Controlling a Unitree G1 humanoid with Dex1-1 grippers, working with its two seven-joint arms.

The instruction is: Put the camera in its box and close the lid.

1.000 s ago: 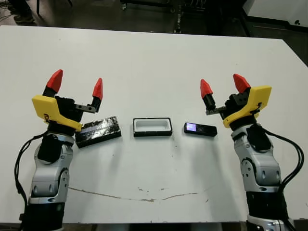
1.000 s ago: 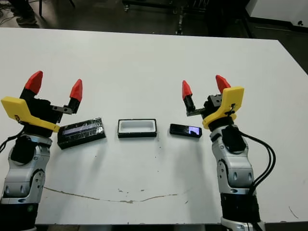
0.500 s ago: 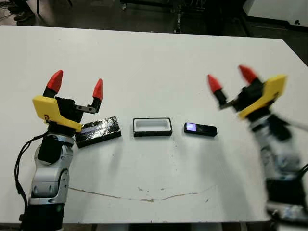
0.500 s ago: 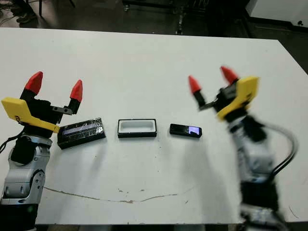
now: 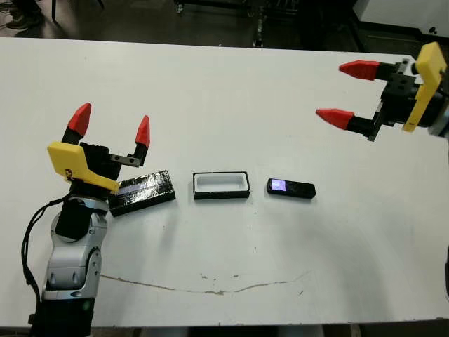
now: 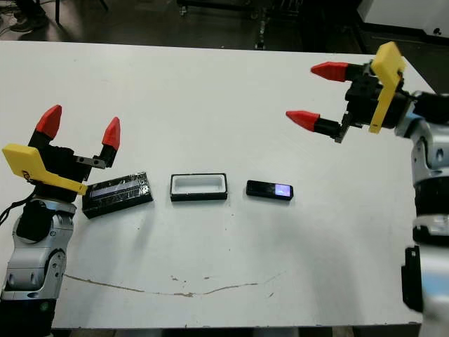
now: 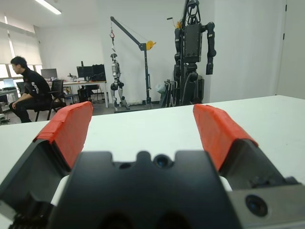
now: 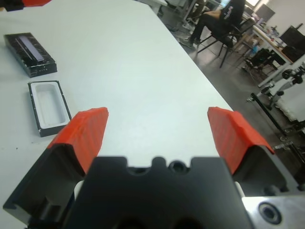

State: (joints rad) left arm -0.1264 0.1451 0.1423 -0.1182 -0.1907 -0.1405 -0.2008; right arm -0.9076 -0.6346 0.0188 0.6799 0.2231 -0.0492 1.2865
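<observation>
Left eye view shows the camera (image 5: 291, 188) lying flat on the white surface (image 5: 224, 91), its small lit screen at the end facing the box (image 5: 222, 185). That box sits just beside it toward the robot's left, apart from it, open side up, and its white-lined hollow holds nothing. Further left, near the box but not touching, the lid (image 5: 142, 192) lies flat and slightly skewed. All three form a rough row across the middle of the surface.

Right tool (image 5: 350, 91) hangs well apart from the camera, off to the right and farther back, turned sideways with its two red fingers spread wide and gripping nothing. Left tool (image 5: 111, 126) stands just behind the lid's left end, fingers pointing up, likewise spread and holding nothing. Beyond the surface, the left wrist view shows a seated person (image 7: 29, 93).
</observation>
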